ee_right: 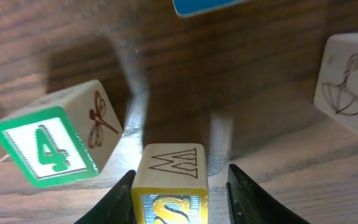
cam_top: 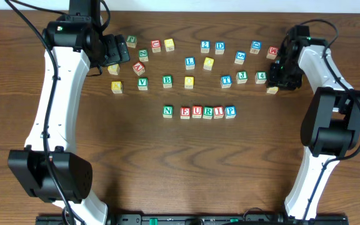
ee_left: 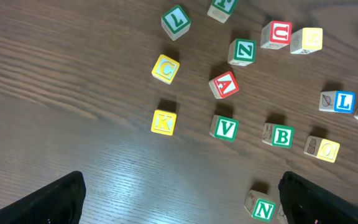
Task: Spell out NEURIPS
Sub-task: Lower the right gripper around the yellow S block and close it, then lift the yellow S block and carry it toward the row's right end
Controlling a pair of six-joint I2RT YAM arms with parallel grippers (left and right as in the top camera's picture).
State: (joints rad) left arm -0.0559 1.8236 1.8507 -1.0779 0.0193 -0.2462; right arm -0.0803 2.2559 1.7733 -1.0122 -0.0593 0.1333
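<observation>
A row of letter blocks reading N E U R I P [cam_top: 198, 112] lies at the table's middle; its N block [ee_left: 263, 209] also shows in the left wrist view. A yellow S block [ee_right: 169, 208], with a W outline on its side face, sits on the table at the right [cam_top: 272, 90]. My right gripper [ee_right: 179, 186] is open around it: the left finger touches the block and the right finger stands a little off. My left gripper [ee_left: 180, 186] is open wide and empty, above the loose blocks at the back left [cam_top: 114, 51].
Loose blocks are scattered along the back of the table. A green 4 block [ee_right: 45, 146] lies just left of the S block, and a block with an umbrella drawing [ee_right: 347, 87] lies to the right. K [ee_left: 163, 122], V [ee_left: 225, 129] and B [ee_left: 282, 136] lie under the left gripper.
</observation>
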